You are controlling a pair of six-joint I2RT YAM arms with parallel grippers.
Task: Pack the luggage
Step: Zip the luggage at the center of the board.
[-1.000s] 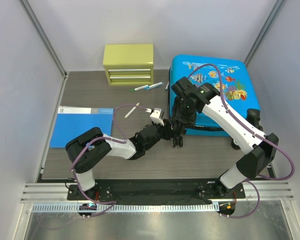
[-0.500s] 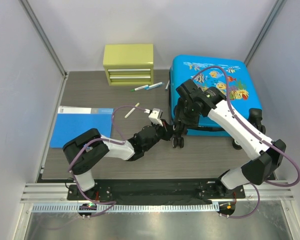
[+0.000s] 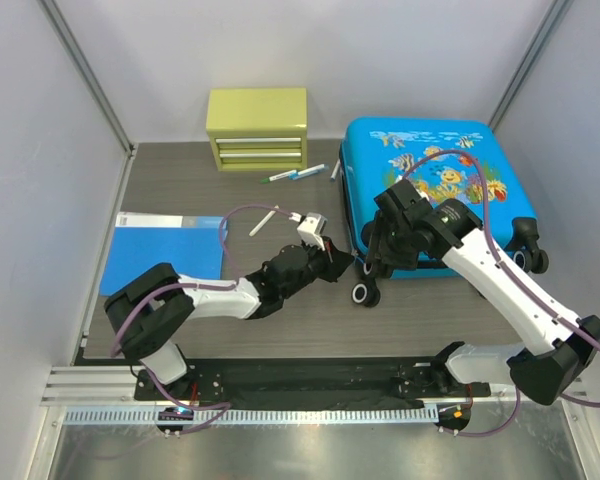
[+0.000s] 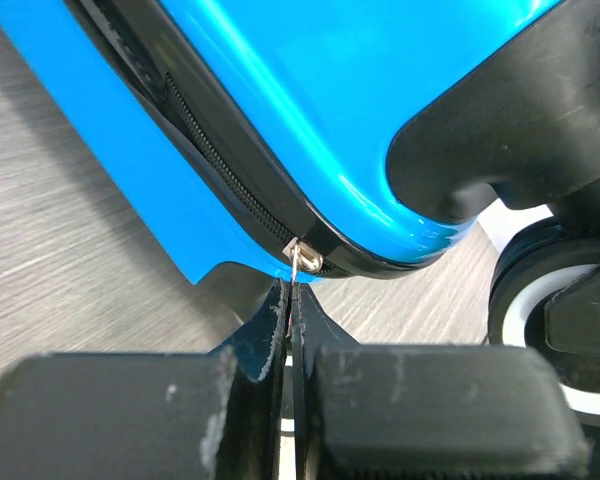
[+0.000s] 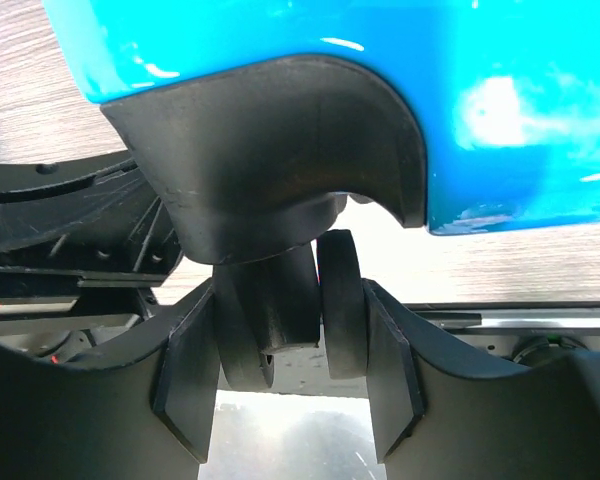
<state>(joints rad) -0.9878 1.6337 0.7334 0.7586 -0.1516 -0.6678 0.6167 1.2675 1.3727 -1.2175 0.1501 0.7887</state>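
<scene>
Fingers of my left gripper (image 4: 291, 300) have just snapped together on the small silver metal zipper pull (image 4: 302, 258). It hangs from the black zipper track (image 4: 215, 160) at a rounded corner of the bright-blue hard-shell suitcase (image 3: 430, 165) with the fish-and-coral print. A second ago those jaws stood apart beside that corner. Now the thin tab is pinched flat between them with no gap showing.

My right gripper (image 5: 292, 345) is clenched on the black twin-disc caster wheel (image 5: 280, 300) at the same corner, one finger against each side as far as I can see. That arm has swung out toward the right edge of the dark grey wood-grain desk (image 3: 310, 320), so from above the wheel and more of the lid are uncovered.

The suitcase lies flat with its lid down and printed shell up, in the far right corner of the desk. Its near left corner reaches toward the middle, where both my tools meet.

I take this to mean the task is at the closing stage. With the pull in hand and the case braced by its wheel, the slider can be drawn along the track. I cannot tell how much of the zipper is still open. The tab is thin, so it may slip if I pull at an angle.
</scene>
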